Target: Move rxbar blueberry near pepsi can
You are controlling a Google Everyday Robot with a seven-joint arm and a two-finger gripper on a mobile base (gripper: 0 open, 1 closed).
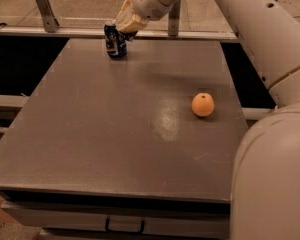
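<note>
The pepsi can [115, 40], dark blue with a red-and-white logo, stands upright at the table's far edge, left of centre. My gripper [128, 28] hangs just right of the can's top, almost touching it. A small dark piece [130, 35] sticks out below the gripper beside the can. It looks like the rxbar blueberry held in the shut gripper, with most of it hidden.
A round orange fruit [203, 104] lies on the grey table [115, 134] at the right. A metal rail and posts [45, 9] run behind the far edge. My white arm [270, 134] fills the right side of the view.
</note>
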